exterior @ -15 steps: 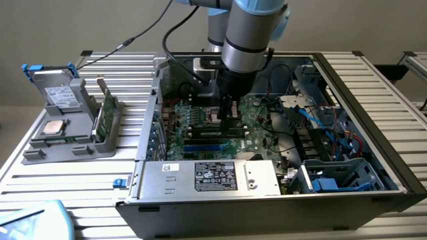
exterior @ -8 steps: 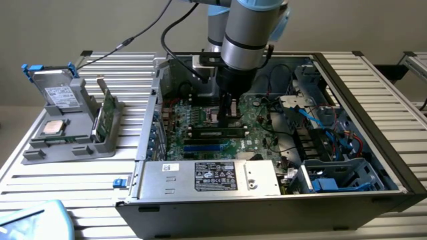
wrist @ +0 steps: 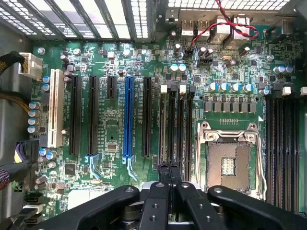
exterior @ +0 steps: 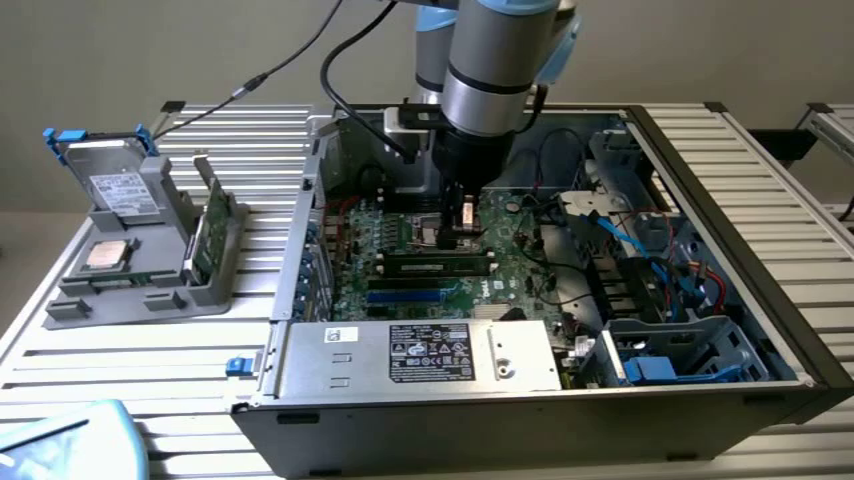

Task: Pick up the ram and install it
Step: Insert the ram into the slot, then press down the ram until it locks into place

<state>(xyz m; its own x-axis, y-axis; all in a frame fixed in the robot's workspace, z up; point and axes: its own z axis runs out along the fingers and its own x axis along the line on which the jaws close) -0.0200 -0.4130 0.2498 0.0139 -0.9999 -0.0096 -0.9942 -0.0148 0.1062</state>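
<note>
Green ram (exterior: 434, 263) seated in motherboard (wrist: 110, 124), exterior view, gripper (wrist: 169, 166) closed over slots (wrist: 171, 120), wrist view

Inside the computer case (exterior: 534, 430) sit one gripper (exterior: 461, 232), one power supply (exterior: 414, 355), one white slot (wrist: 56, 108), one blue slot (wrist: 128, 117) and one processor socket (wrist: 229, 160); beside the case stand one grey holder (exterior: 80, 300), one drive (exterior: 118, 185) and one processor chip (exterior: 107, 256)

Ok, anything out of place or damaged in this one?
Nothing stands out. The motherboard looks intact, the processor socket is empty but undamaged, and the end effector sits over the memory slots inside the case; nothing spilled or askew.
</note>
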